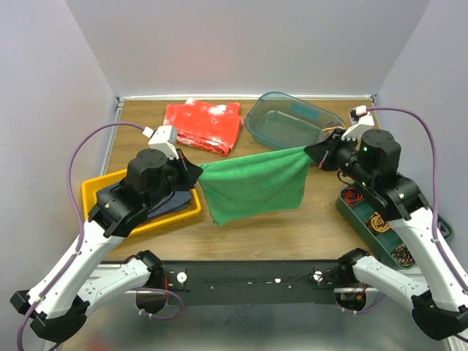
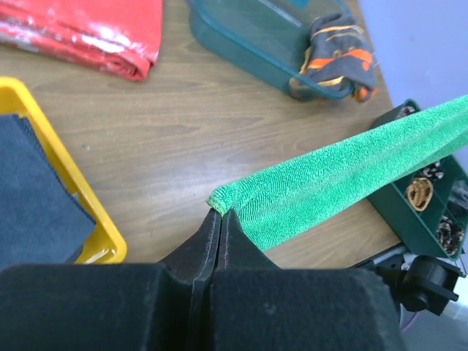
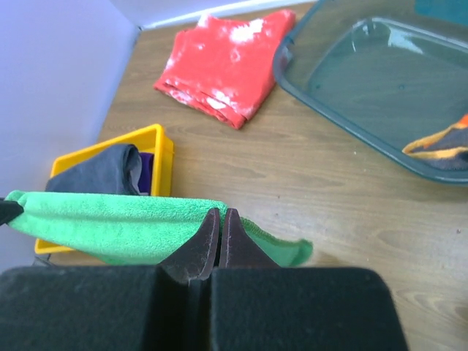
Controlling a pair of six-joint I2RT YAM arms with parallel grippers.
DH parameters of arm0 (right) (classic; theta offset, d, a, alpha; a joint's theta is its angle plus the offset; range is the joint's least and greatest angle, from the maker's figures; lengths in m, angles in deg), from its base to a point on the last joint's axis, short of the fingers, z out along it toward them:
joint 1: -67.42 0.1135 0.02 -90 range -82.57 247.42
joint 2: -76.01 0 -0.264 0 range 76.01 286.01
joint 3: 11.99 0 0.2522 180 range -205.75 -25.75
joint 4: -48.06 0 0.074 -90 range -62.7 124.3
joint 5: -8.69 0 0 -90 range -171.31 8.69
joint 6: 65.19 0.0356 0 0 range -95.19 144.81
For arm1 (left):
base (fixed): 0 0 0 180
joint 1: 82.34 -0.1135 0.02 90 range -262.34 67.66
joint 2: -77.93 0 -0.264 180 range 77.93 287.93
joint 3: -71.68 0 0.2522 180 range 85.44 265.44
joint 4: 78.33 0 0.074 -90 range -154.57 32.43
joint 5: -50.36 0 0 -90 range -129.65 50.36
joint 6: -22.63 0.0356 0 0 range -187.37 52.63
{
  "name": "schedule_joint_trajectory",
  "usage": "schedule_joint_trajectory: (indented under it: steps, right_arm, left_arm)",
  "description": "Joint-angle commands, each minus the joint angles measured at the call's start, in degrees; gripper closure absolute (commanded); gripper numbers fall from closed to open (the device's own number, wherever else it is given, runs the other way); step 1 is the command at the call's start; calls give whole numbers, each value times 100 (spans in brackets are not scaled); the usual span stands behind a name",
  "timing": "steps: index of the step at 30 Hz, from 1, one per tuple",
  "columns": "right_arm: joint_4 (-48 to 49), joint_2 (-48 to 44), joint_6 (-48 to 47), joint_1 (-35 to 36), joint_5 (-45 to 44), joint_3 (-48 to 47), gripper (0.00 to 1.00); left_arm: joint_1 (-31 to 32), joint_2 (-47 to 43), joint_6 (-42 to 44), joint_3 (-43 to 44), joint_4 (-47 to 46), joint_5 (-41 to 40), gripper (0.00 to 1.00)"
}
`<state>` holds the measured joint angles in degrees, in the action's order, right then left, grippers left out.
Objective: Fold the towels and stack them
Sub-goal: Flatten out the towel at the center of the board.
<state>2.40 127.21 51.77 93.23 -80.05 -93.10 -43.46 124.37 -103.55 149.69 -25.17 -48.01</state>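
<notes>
Now: bright green terry towel (image 1: 252, 183) hangs stretched above wooden table (image 1: 292, 227), betw. both arms. L gripper (image 1: 196, 172) pinched tight on one top corner, R gripper (image 1: 310, 152) likewise on other. Dark navy towel (image 2: 36, 197) in yellow plastic bin (image 2: 106, 245).

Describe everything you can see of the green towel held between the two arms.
The bright green, fuzzy microfibre-looking towel is spread open and roughly rectangular. The left pincer and the right pincer are each shut on an upper corner, stretching its top edge taut between them. The rest hangs down over the brown wooden table, its lower left corner drooping lowest. Whether the bottom edge touches the table cannot be told.
</notes>
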Motion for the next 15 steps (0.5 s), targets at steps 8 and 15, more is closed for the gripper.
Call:
schedule_joint_trajectory:
  steps: [8, 15]
  right_arm:
    - [754, 2803, -244, -93, -424, -111, 99]
    - [1397, 4239, -261, -198, -609, -884, 99]
  left_arm:
    - [-1391, 2552, 418, 69, -687, 441, 100]
    - [-1752, 4214, 683, 974, -987, 441, 100]
